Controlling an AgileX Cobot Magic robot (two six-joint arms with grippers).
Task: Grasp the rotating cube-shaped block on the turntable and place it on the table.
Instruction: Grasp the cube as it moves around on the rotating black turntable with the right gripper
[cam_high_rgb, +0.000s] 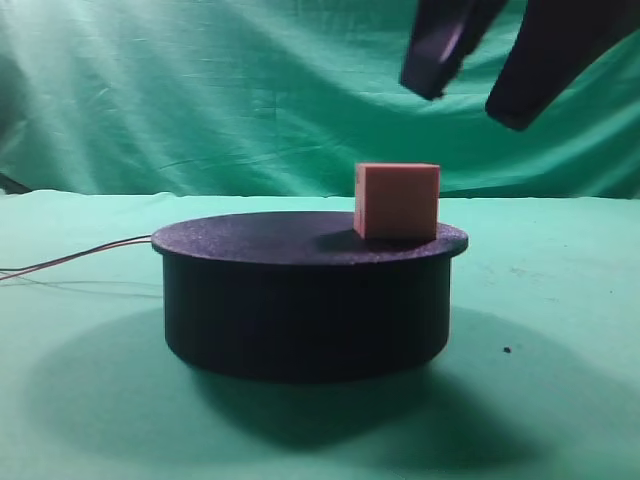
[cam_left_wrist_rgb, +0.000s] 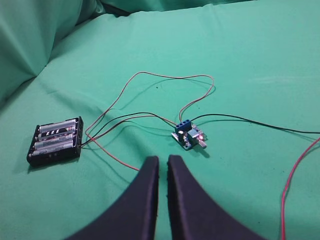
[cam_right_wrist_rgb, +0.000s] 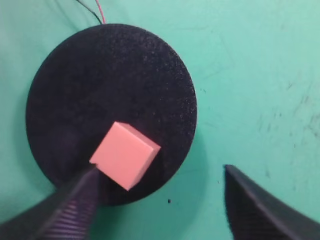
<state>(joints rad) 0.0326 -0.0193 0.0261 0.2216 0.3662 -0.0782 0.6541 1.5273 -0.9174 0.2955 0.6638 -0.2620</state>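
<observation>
The pinkish-tan cube-shaped block (cam_high_rgb: 397, 200) sits on the right part of the black turntable (cam_high_rgb: 300, 300), which stands on the green table (cam_high_rgb: 570, 300). My right gripper (cam_high_rgb: 471, 110) is open and empty, hovering above and slightly right of the block. In the right wrist view the block (cam_right_wrist_rgb: 125, 155) lies near the disc's (cam_right_wrist_rgb: 110, 85) lower edge; the open right gripper (cam_right_wrist_rgb: 159, 169) has its left finger (cam_right_wrist_rgb: 75, 205) next to the block's corner and its right finger (cam_right_wrist_rgb: 255, 210) over bare cloth. My left gripper (cam_left_wrist_rgb: 162, 159) is shut and empty over the cloth, away from the turntable.
Red wires (cam_high_rgb: 90, 255) trail left from the turntable. The left wrist view shows a black battery holder (cam_left_wrist_rgb: 55, 141), a small circuit board (cam_left_wrist_rgb: 189, 136) and looping red and black wires (cam_left_wrist_rgb: 165, 80) on the cloth. A wrinkled green backdrop (cam_high_rgb: 200, 90) hangs behind.
</observation>
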